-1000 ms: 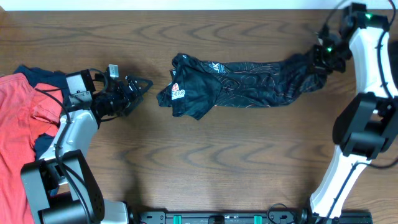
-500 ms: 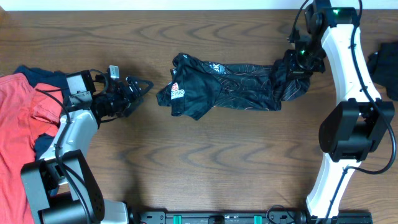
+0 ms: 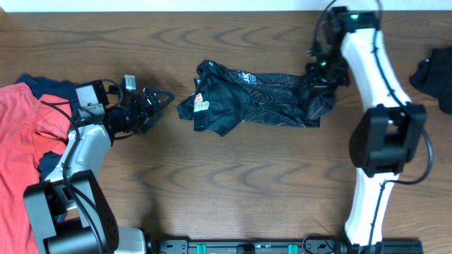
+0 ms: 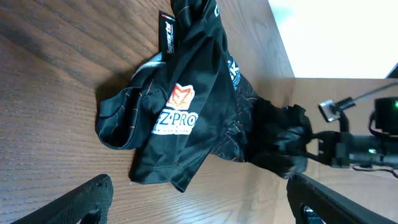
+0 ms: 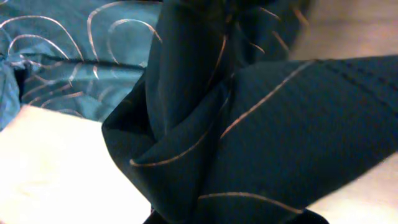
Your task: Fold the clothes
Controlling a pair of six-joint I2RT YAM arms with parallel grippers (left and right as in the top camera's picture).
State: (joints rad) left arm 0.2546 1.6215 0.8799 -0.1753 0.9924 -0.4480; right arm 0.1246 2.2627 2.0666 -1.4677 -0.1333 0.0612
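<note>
The black jersey [image 3: 247, 99] with wavy lines and a white and orange logo lies crumpled across the middle of the table. It also shows in the left wrist view [image 4: 193, 118]. My right gripper [image 3: 321, 77] is shut on the jersey's right end and holds it bunched above the table. The right wrist view is filled with that bunched cloth [image 5: 249, 124], so the fingers are hidden. My left gripper [image 3: 159, 99] is open and empty, left of the jersey, its fingers apart in the left wrist view [image 4: 199, 199].
A red top [image 3: 21, 141] over a navy top [image 3: 42, 85] lies at the left edge. Another dark garment [image 3: 434, 74] lies at the right edge. The table's far edge runs along the top.
My right gripper has moved left with the jersey's right end, bunching the cloth toward the middle. The left arm has not moved.
</note>
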